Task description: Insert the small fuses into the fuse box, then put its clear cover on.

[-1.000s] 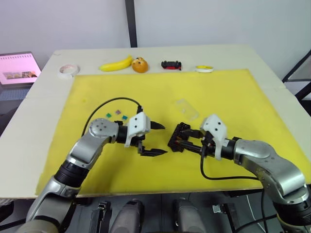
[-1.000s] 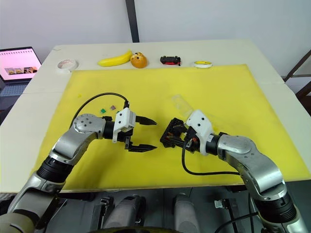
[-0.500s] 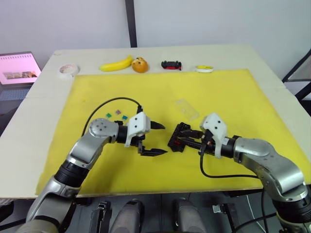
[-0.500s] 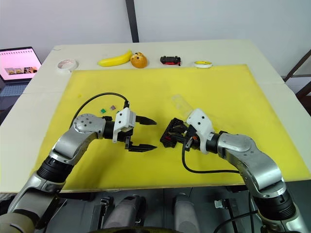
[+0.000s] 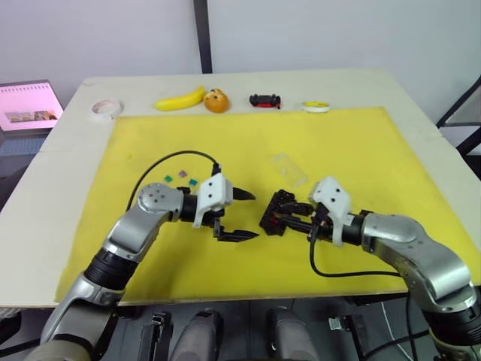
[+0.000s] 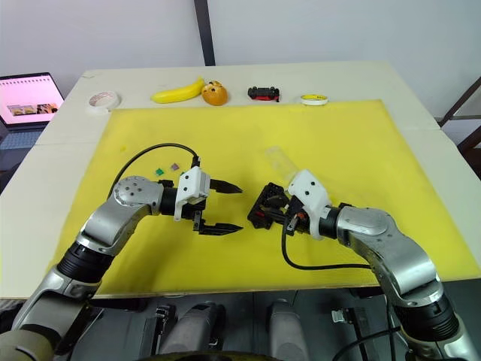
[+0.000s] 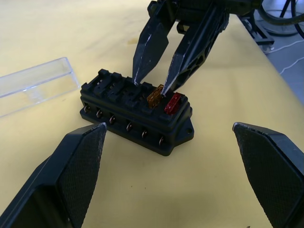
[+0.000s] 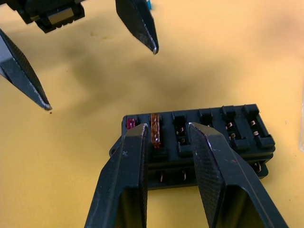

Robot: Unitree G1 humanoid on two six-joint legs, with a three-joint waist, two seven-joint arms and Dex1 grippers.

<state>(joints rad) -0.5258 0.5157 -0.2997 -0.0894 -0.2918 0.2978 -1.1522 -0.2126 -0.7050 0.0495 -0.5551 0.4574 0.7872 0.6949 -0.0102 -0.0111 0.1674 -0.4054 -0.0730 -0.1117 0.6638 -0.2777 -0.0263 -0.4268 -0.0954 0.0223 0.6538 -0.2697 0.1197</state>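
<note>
Black fuse box (image 7: pixel 135 114) sits on the yellow mat (image 5: pixel 353 143), mid-worktop, w/ two fuses seated at one end: orange fuse (image 7: pixel 155 96) and red fuse (image 7: pixel 173 102). R hand (image 7: pixel 151 84) hovers right over the orange one, fingers a bit apart, gripping nothing. Vs 1 s ago: barely any change, R arm nudged slightly, box in the same spot. Means orange looks just seated/released; approx four slots left to fill. L hand (image 5: pixel 244 215) is wide apart, empty, just beside the box. Farther: clear cover (image 5: pixel 289 170) lies off the box, beyond it; loose fuses (image 5: pixel 183 177) wait behind L arm.
</note>
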